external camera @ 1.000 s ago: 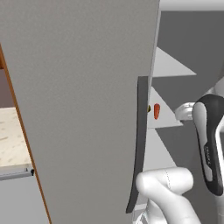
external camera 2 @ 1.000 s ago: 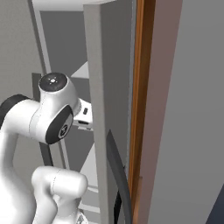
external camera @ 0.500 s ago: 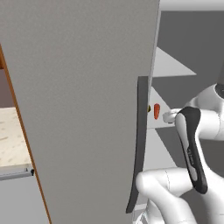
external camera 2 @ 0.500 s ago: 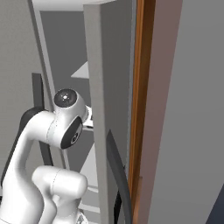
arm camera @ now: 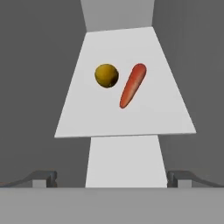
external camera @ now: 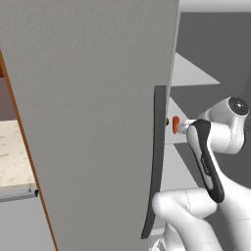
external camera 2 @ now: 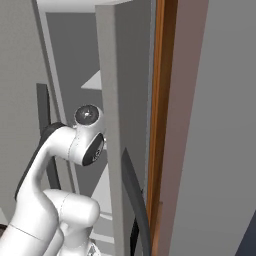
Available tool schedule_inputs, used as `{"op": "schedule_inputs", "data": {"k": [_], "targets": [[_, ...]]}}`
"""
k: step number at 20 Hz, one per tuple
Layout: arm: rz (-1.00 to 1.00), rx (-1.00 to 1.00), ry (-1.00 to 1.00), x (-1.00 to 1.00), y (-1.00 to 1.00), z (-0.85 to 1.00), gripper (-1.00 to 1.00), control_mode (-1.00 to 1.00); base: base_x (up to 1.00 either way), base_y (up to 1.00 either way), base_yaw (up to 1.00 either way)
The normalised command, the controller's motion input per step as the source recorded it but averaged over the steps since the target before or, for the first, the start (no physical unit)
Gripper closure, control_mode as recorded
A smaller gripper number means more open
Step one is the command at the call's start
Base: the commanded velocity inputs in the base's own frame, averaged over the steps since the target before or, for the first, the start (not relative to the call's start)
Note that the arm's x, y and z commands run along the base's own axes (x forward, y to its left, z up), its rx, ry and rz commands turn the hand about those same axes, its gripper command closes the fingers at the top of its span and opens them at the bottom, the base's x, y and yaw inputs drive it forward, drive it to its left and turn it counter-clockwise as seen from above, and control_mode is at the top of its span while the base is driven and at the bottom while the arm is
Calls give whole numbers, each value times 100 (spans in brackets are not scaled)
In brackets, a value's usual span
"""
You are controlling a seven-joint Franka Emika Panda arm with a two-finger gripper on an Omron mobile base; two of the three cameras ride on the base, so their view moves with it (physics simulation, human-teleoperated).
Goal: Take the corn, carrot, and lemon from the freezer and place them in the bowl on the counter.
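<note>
The gripper [arm camera: 112, 181] is spread wide, holding nothing, facing a white freezer shelf [arm camera: 87, 118]. The lemon [arm camera: 106, 75] and carrot [arm camera: 132, 85] lie side by side, apart, near the shelf's middle.

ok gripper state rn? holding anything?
Gripper: open, holding nothing; pointed at the freezer shelf with the lemon and carrot.

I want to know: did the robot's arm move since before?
Yes. In the left base view the arm swung left toward the freezer's door handle and the carrot.
</note>
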Motion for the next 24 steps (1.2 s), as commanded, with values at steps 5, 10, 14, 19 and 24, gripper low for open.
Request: {"op": "schedule_inputs", "data": {"k": [5, 10, 14, 19, 24], "targets": [[0, 2, 0, 54, -19, 0, -100, -100, 0, 0, 0], [0, 0, 0, 56, -13, -2, -100, -100, 0, 0, 0], [0, 0, 0, 41, -5, -19, -100, -100, 0, 0, 0], [0, 0, 0, 36, 0, -34, -100, -100, 0, 0, 0], [0, 0, 0, 36, 0, -37, -100, -100, 0, 0, 0]]}}
